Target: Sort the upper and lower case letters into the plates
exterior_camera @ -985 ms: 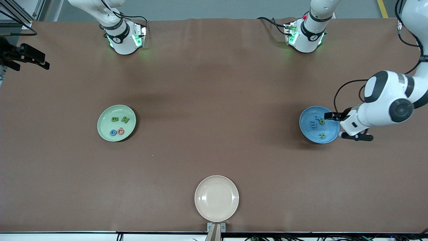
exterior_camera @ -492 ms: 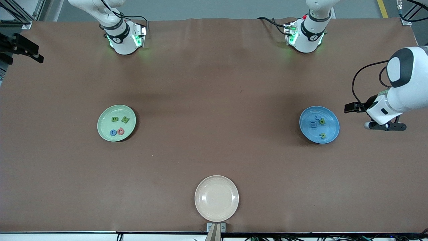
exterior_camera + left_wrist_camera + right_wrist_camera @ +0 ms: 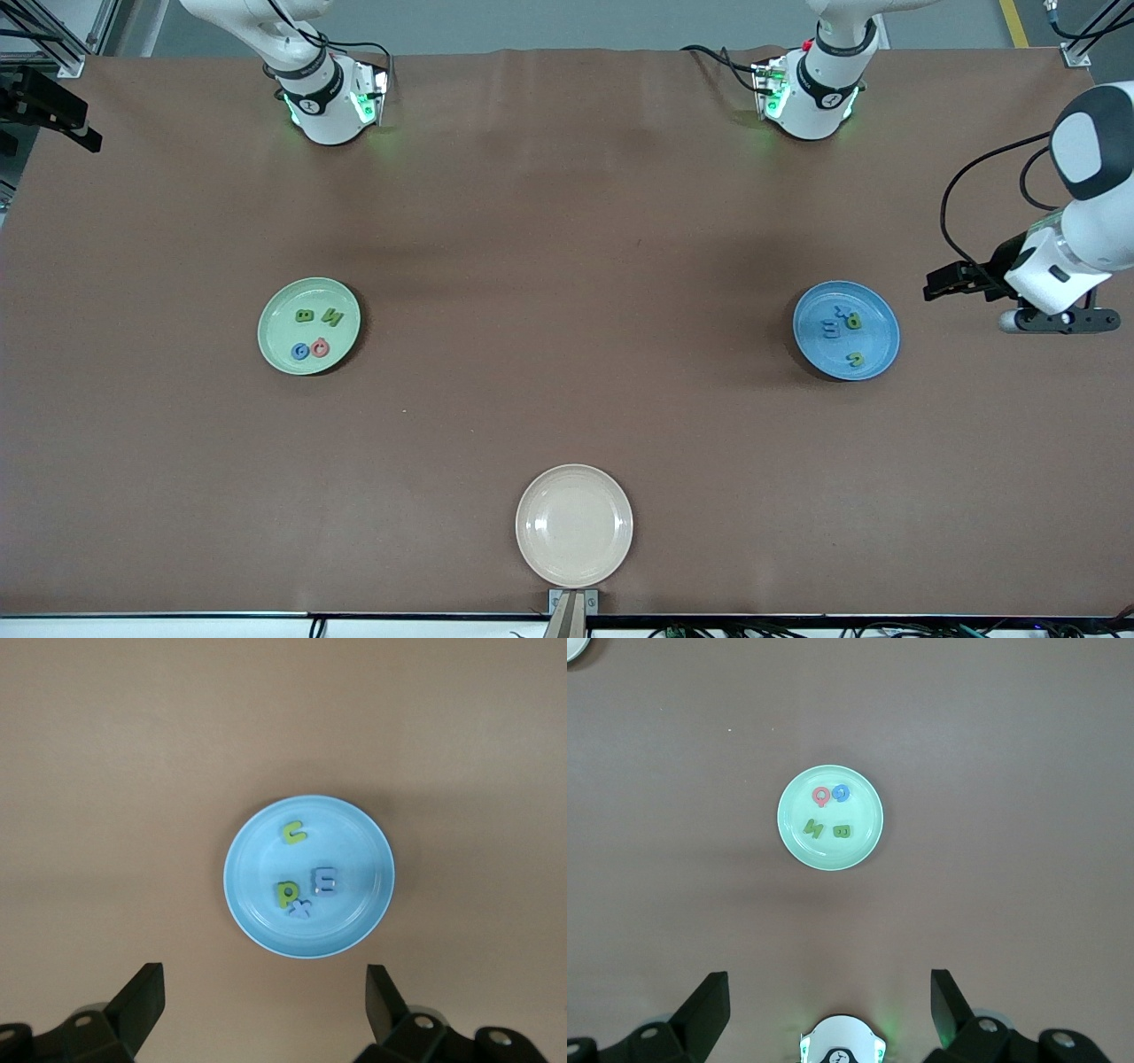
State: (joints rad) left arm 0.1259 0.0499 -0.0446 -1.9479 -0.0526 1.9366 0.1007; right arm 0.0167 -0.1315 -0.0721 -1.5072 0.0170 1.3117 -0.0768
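You pulled the left end effector (image 3: 941, 288) off the blue plate (image 3: 881, 359) toward the bench edge, fingers spread, empty. Right end effector (image 3: 829, 992) waited, also spread. Four letters sat in blue plate, four in green plate (image 3: 275, 350).

open tabletop (image 3: 567, 266) between green plate (image 3: 275, 341) and blue plate (image 3: 877, 350) (cream plate (image 3: 574, 496) nearer camera)

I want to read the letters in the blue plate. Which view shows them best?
The left wrist view: the blue plate fills its centre, with its letters distinct. The front view shows them tiny. The right wrist view misses them.
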